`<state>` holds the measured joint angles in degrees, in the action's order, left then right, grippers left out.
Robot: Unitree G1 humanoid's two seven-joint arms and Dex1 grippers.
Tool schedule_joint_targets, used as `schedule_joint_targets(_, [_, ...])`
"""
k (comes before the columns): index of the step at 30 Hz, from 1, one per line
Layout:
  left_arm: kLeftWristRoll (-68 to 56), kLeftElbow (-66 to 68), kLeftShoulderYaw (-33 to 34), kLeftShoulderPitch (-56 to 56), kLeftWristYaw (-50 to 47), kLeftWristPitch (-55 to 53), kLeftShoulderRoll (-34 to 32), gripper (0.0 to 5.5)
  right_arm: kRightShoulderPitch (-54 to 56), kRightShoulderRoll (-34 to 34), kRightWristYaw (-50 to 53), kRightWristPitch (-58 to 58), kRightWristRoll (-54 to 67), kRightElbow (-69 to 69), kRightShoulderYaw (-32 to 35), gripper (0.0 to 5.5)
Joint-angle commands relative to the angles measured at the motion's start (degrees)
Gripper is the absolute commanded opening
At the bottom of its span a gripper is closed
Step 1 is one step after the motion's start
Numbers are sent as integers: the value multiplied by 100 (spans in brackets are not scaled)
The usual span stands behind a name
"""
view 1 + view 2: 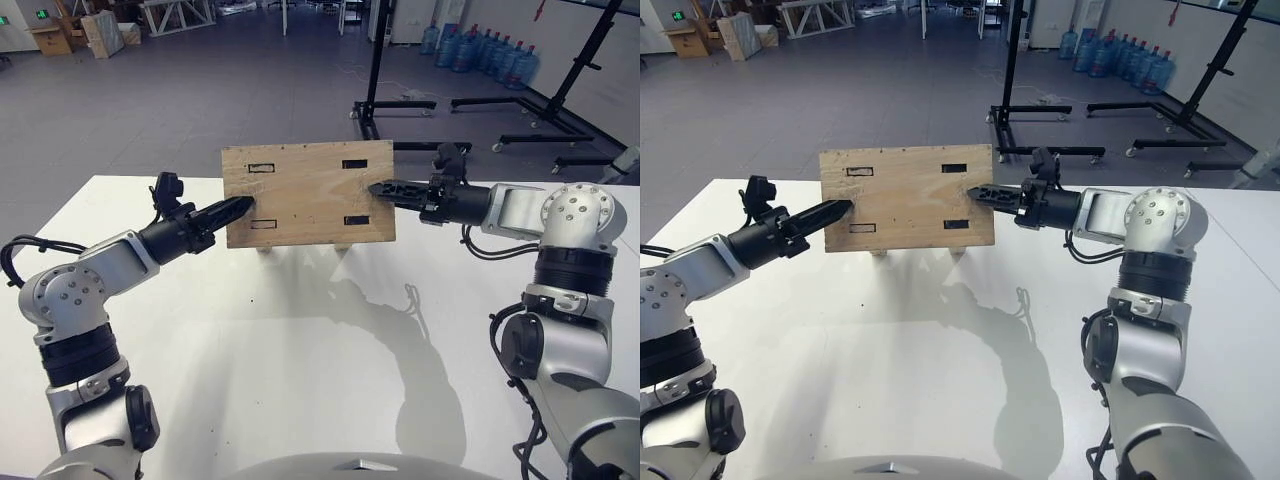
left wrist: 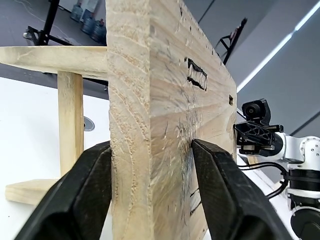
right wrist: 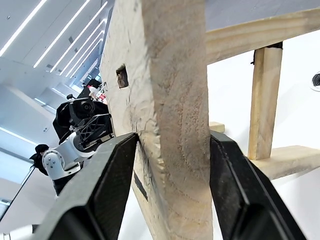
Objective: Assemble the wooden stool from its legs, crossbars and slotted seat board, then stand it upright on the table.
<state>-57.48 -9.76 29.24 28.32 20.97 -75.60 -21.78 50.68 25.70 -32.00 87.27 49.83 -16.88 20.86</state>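
The slotted seat board (image 1: 308, 193) is held up over the far part of the white table (image 1: 300, 380), its slotted face turned towards me. My left gripper (image 1: 241, 206) is shut on the board's left edge, and its black fingers (image 2: 80, 195) clamp both faces. My right gripper (image 1: 378, 188) is shut on the board's right edge, fingers (image 3: 112, 180) on either side. Under the board, wooden legs (image 2: 70, 120) and a crossbar (image 3: 260, 32) join it, with leg ends (image 1: 265, 250) showing below its lower edge.
Beyond the table's far edge lies open floor with black metal stands (image 1: 400, 100) and blue water jugs (image 1: 490, 55) at the back right. Cardboard boxes (image 1: 90, 35) sit at the back left.
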Motion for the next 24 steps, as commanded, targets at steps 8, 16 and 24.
schedule_joint_targets(8, [-612, 414, 705, 1322, -2630, -1688, 2050, 231, 901, -926, 3089, 522, 1890, -2126, -37, 207])
schedule_joint_targets(16, [-1277, 411, 1379, 1676, -4361, -1669, 3010, 208, 1379, -1457, 5067, 499, 2442, -2910, 1189, 206])
schedule_joint_targets(24, [-2668, 672, 1073, 1509, -6447, -425, 3451, 186, 1243, -2380, 7031, -106, 3173, -2441, 2016, 198])
